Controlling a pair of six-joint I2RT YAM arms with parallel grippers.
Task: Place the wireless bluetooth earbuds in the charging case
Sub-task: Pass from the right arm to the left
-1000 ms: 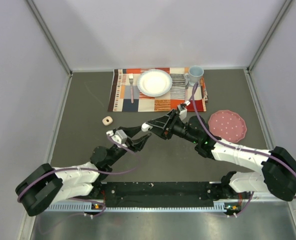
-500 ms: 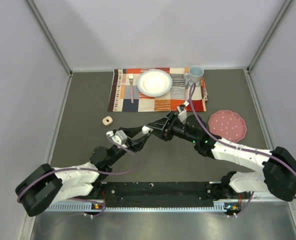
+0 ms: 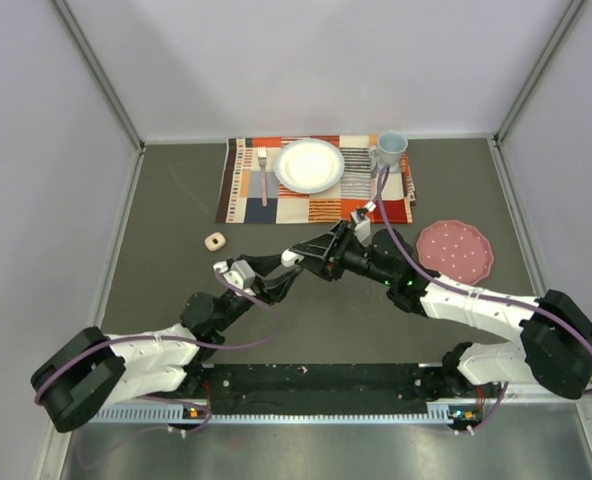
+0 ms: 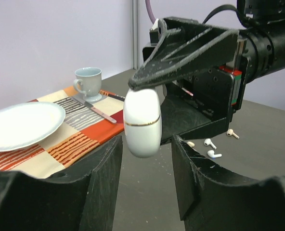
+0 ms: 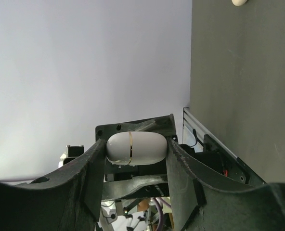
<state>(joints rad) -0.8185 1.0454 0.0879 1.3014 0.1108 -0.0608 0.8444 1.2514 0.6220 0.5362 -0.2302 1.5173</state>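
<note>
My right gripper [image 3: 294, 256] is shut on a white oval charging case [image 3: 290, 257] with a gold seam and holds it above the table. In the right wrist view the closed case [image 5: 135, 148] sits crosswise between the fingers [image 5: 93, 166]. My left gripper [image 3: 281, 273] is open and faces the case. In the left wrist view the case [image 4: 142, 122] hangs just past my open left fingertips [image 4: 109, 154], with its lower end level with them. Several tiny white earbuds [image 4: 210, 143] lie on the dark table below the right gripper. In the top view the arms hide them.
A patterned placemat [image 3: 246, 195] at the back holds a white plate [image 3: 309, 165], a fork [image 3: 263, 172] and a pale blue cup [image 3: 390, 149]. A pink dotted plate [image 3: 456, 250] lies on the right. A small beige square piece [image 3: 214, 241] lies on the left.
The right gripper has hardly moved and still holds the case close to the open left gripper. The left arm has hardly moved.
</note>
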